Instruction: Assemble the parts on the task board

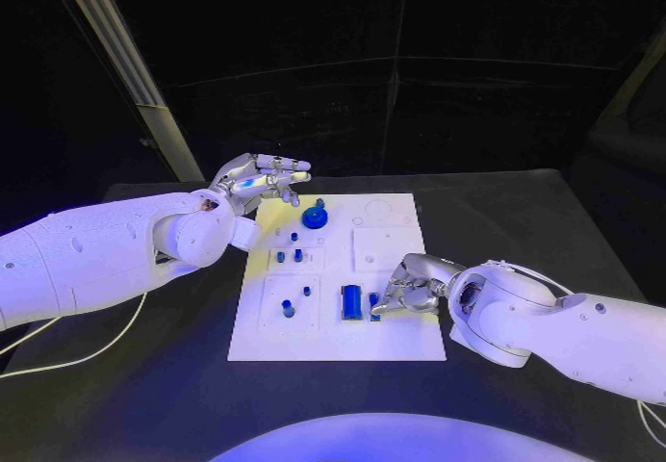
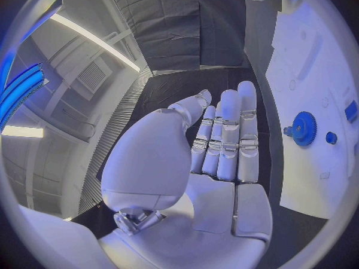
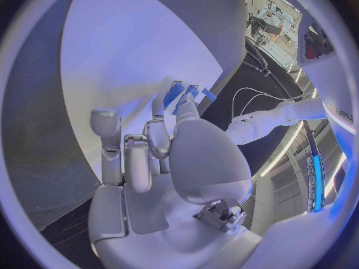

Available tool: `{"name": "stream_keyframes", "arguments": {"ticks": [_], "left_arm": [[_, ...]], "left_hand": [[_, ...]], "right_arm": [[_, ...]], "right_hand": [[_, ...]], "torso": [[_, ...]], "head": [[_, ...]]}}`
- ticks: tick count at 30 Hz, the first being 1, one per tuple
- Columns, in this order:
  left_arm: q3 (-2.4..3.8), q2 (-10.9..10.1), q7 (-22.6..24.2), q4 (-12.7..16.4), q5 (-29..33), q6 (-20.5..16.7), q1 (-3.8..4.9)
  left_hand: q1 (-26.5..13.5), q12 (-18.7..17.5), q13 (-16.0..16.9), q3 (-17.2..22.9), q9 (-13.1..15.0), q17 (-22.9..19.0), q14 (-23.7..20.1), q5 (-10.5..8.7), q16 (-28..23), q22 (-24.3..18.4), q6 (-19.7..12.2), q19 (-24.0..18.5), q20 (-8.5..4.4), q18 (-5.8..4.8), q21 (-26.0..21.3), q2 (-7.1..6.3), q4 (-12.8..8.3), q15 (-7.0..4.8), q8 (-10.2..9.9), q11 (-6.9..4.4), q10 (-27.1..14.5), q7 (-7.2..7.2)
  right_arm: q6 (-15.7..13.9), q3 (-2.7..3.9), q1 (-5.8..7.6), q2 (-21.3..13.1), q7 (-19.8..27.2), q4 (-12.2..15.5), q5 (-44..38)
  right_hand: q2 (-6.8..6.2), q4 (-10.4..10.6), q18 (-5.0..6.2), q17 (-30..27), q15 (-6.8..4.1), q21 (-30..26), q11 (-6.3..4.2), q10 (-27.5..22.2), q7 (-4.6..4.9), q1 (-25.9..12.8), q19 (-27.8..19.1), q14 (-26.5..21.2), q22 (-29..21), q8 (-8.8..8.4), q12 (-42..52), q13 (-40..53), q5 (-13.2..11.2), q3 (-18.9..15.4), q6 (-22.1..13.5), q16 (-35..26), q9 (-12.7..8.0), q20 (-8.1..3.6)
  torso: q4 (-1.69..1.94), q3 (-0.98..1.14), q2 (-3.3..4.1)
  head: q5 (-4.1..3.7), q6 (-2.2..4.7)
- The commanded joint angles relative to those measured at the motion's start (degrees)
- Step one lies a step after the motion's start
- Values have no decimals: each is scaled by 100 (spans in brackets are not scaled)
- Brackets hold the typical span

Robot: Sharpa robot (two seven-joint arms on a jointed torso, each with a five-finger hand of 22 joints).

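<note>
Your board (image 1: 402, 337) lies in the middle of the black table (image 1: 541, 221), long side running away from the robot. On it you have a blue gear (image 1: 317, 218) near the far left corner, with a small knob just past it. Nearer, small blue pegs (image 1: 288, 256) stand in the left-hand recesses, and two more pegs sit lower down at the near left. A blue block (image 1: 352, 301) lies flat in the near middle.

Your right hand (image 1: 399, 292) is held above the board just right of the block. Its fingertips (image 3: 185, 103) are curled at a smaller blue piece (image 1: 374, 306); you cannot tell from these views whether it is actually pinched, or even touched.

Your left hand (image 1: 264, 177) hovers off the board's far left corner, close to the gear. The left wrist view shows its palm flat, fingers (image 2: 228, 131) straight and side by side, holding nothing.

No writing or label on the board or parts can be read.
</note>
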Motion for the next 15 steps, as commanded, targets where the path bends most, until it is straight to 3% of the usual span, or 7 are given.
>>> {"name": "stream_keyframes", "arguments": {"ticks": [1, 15], "left_arm": [[3, 1, 25, 10, 16, 62, 9], [-2, -2, 25, -1, 16, 61, 9]], "left_hand": [[61, 30, -6, -3, -1, -6, -51, 32, -5, 2, -37, 14, 0, 76, -17, -2, -27, 3, 17, -8, -28, -8], [71, 38, -6, 2, -1, -12, -55, 32, -5, 4, -39, 12, -1, 76, -14, 3, -38, 3, 20, -8, -32, -7]], "right_arm": [[156, 1, 5, 19, -133, -4, -176], [325, 0, 4, 101, -246, -67, -391]], "right_hand": [[13, -47, -87, 1064, 15, -34, 14, 20, -1, 80, -28, 511, 4, -30, 5, 3, 29, 11, -25, -36, 11, 4], [27, -113, -89, 1068, 13, -29, 11, 19, -4, 164, -23, 512, 17, -29, 2, 4, 47, 9, -21, -34, 18, 4]], "torso": [[-4, 3, 4], [-8, 12, 5]], "head": [[6, -19], [20, -56]]}}
